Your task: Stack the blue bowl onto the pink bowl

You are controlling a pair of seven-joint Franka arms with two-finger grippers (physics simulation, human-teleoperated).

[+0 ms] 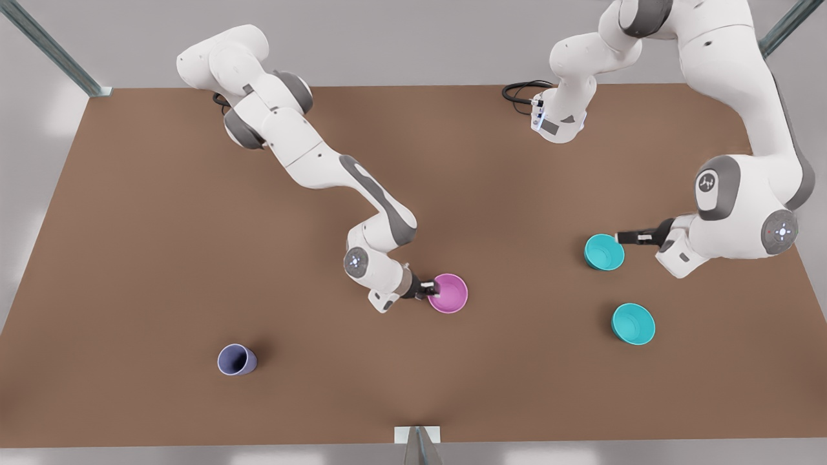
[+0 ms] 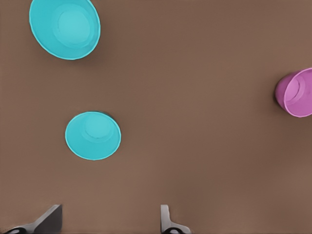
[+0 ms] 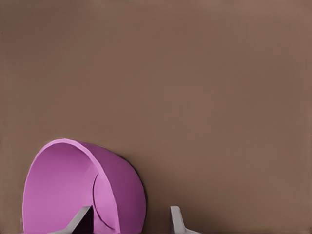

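The pink bowl (image 1: 449, 294) (image 3: 63, 195) (image 2: 298, 92) sits near the table's middle. My right gripper (image 1: 429, 286) (image 3: 129, 222) is open at its rim on the front view's left side, one finger inside the bowl and one outside its wall. Two teal bowls stand at the front view's right. The blue bowl (image 1: 605, 252) (image 2: 92, 135) is the farther one. My left gripper (image 1: 621, 237) (image 2: 108, 220) hangs open above the table beside it, holding nothing. The other teal bowl (image 1: 633, 323) (image 2: 65, 28) lies nearer the table's front edge.
A lavender-blue cup (image 1: 236, 360) stands alone at the front view's lower left. A black cable (image 1: 520, 92) loops at the table's back edge. Bare brown table (image 1: 161, 245) stretches between the pink bowl and the teal bowls.
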